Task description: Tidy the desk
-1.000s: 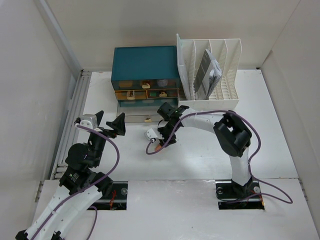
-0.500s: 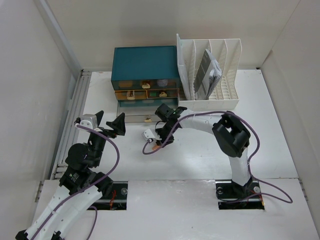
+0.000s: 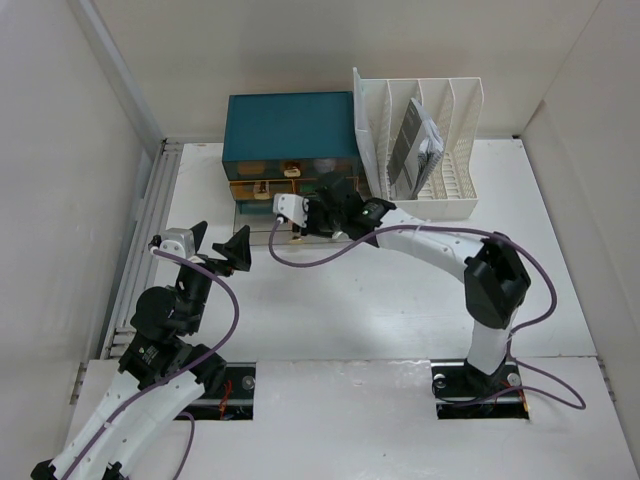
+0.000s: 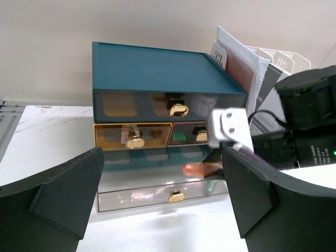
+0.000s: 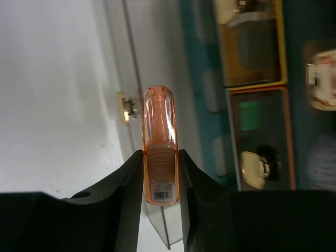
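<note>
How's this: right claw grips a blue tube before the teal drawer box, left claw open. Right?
The tube is orange, not blue; the right wrist view shows it. The right claw grips it before the teal drawer box, left claw open.

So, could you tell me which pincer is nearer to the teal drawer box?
Right. The right pincer, holding an orange tube, is just in front of the drawer box; the left pincer hangs open farther back, leftward.

Large flat white desk (image 3: pixel 385 312), level, bare in front, white walls around it.
</note>
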Robot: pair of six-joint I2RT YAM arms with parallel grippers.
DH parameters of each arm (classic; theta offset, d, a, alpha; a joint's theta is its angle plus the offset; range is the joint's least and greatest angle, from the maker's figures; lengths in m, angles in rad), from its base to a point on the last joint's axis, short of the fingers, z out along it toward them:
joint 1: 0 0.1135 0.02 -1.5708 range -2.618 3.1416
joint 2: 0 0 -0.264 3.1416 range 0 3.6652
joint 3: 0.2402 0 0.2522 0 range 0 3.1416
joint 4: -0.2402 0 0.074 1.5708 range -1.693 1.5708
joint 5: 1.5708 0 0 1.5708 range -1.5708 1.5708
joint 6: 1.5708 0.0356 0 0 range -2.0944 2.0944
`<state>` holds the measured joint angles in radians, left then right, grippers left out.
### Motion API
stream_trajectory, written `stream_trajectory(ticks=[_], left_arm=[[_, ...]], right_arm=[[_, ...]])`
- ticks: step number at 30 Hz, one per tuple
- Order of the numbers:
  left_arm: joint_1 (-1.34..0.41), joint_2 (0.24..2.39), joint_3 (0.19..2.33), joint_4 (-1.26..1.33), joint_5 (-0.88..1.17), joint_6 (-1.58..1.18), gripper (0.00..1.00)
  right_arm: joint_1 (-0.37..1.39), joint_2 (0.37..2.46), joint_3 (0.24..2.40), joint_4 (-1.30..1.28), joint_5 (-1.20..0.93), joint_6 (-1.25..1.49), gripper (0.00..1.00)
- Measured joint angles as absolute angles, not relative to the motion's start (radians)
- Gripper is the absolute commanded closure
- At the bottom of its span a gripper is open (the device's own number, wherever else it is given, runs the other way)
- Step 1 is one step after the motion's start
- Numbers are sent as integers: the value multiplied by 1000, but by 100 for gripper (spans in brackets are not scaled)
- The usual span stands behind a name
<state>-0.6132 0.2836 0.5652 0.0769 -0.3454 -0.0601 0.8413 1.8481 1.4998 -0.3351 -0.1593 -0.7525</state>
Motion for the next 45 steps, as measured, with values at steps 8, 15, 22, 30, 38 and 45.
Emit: stream_trajectory(ticks=[8, 15, 22, 30, 38, 45], left_arm=[[-613, 287, 565, 77, -345, -60, 7], [-613, 290, 565, 77, -345, -60, 7], [-613, 299, 565, 77, -346, -60, 7], [-613, 299, 565, 76, -352, -60, 7], [-613, 299, 565, 76, -353, -60, 7], [-613, 299, 565, 76, -353, -60, 7]], right_arm=[[841, 1867, 1507, -248, 80, -709, 81], [841, 1942, 1517, -225, 224, -690, 44], [839, 1940, 1516, -210, 221, -681, 57], [759, 1885, 1551, -344, -233, -707, 100], [693, 2076, 1765, -698, -534, -855, 100], [700, 2110, 1734, -751, -514, -864, 100]])
